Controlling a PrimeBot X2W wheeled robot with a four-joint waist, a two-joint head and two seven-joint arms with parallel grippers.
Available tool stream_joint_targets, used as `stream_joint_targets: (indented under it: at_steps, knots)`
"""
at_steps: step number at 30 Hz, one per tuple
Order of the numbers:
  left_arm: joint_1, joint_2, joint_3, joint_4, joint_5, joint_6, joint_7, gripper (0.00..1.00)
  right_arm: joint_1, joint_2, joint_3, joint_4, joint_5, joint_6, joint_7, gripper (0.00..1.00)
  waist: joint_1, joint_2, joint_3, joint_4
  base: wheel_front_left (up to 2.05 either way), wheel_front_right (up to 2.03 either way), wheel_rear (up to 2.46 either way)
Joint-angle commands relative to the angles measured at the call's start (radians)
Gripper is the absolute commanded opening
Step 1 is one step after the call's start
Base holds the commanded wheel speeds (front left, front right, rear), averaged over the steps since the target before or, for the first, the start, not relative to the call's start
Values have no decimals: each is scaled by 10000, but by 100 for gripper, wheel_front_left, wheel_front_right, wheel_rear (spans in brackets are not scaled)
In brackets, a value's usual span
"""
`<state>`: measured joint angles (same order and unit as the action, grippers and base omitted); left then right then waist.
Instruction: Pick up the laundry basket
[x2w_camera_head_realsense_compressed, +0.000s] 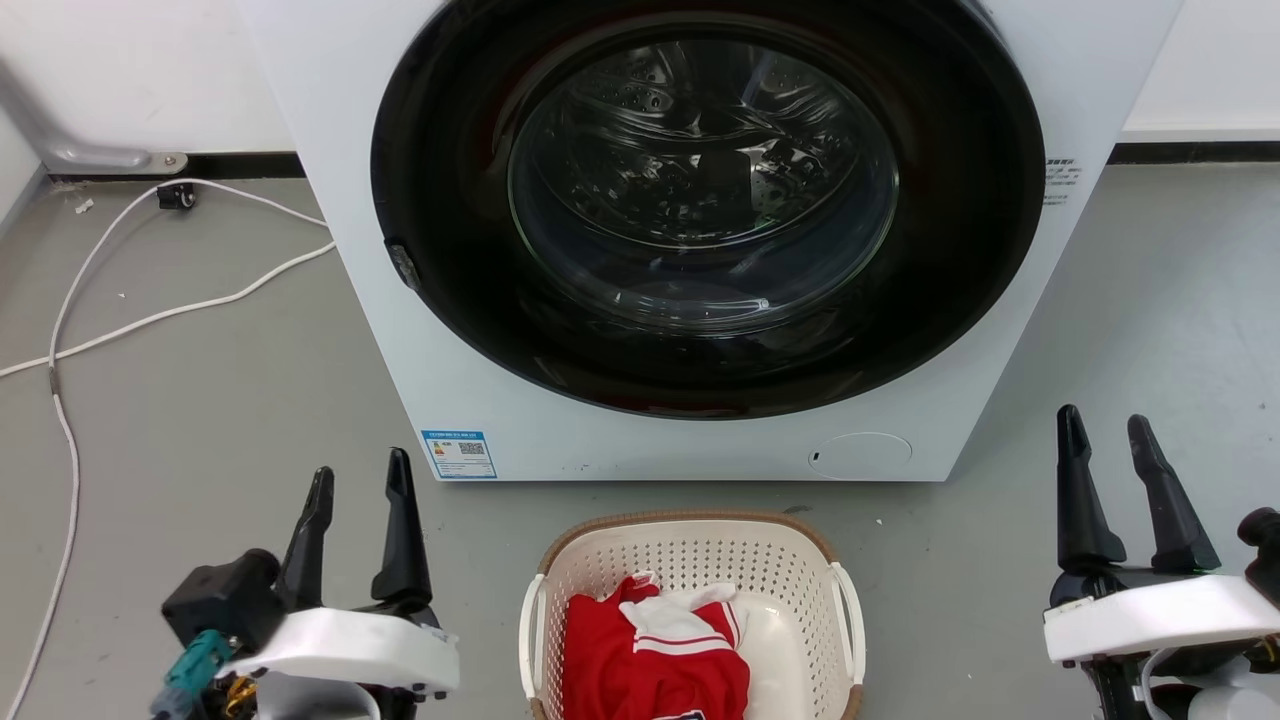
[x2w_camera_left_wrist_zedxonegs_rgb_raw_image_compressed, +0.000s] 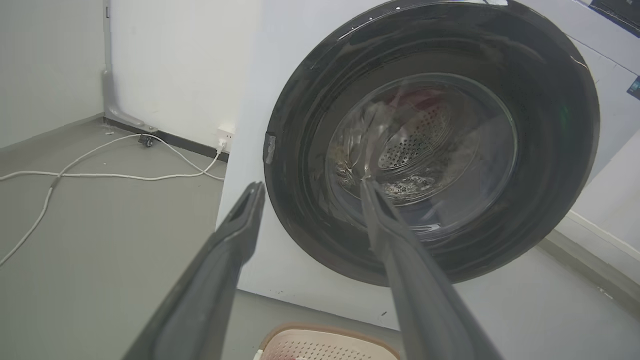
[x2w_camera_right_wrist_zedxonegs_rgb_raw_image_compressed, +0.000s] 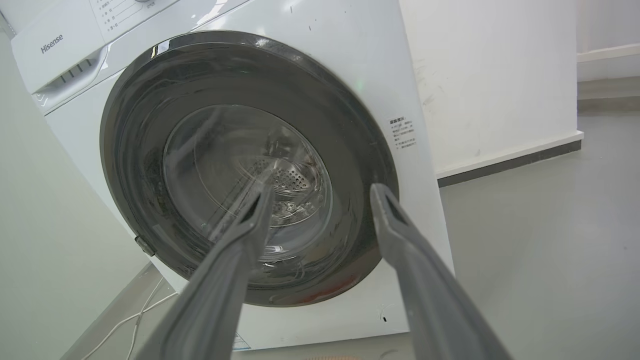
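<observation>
The laundry basket (x2w_camera_head_realsense_compressed: 700, 560) is being observed standing on the grey floor (x2w_camera_head_realsense_compressed: 200, 420), at the lower middle of the head view, just in front of the white front-loading washing machine (x2w_camera_head_realsense_compressed: 600, 450) and apart from it. A red and white garment (x2w_camera_head_realsense_compressed: 650, 670) is being carried inside the basket, lying towards its left side. The left pincer (x2w_camera_head_realsense_compressed: 360, 462) is being held open, its two dark fingers spread and pointing up the view with nothing between them, well to the left of the basket and not touching it. The right pincer (x2w_camera_head_realsense_compressed: 1104, 415) is being held open and empty in the same manner, well to the right of the basket. In both wrist views the fingers are being pointed at the machine's round glass door (x2w_camera_head_realsense_compressed: 700, 180), through which the perforated drum is being seen. A blue label (x2w_camera_head_realsense_compressed: 458, 453) is being displayed at the lower left of the machine's front. A white cable (x2w_camera_head_realsense_compressed: 150, 320) is being noted trailing across the floor to the machine's left.
</observation>
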<state>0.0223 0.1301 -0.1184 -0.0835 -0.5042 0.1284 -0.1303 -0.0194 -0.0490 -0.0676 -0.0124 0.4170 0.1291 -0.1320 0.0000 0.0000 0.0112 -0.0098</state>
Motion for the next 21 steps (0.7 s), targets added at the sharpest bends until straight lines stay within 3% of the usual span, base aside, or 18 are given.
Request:
stream_joint_targets:
  at_steps: [1,10,21]
  knots:
    - [-81,262,-348,-192,453,282,-124,100,34,-28,34,-169,-459,20,-109,100,0,0,5,-4,0,0,0]
    - [-173,913,-1593,-226,1128,1219,-361,100,142,-27,114,11,-1639,21,-344,100,0,0,2,-23,0,0,0]
    - [-80,1301,-2426,573,1946,1360,-617,100,205,-25,200,180,-2873,23,-604,100,0,0,-12,-71,0,0,0]
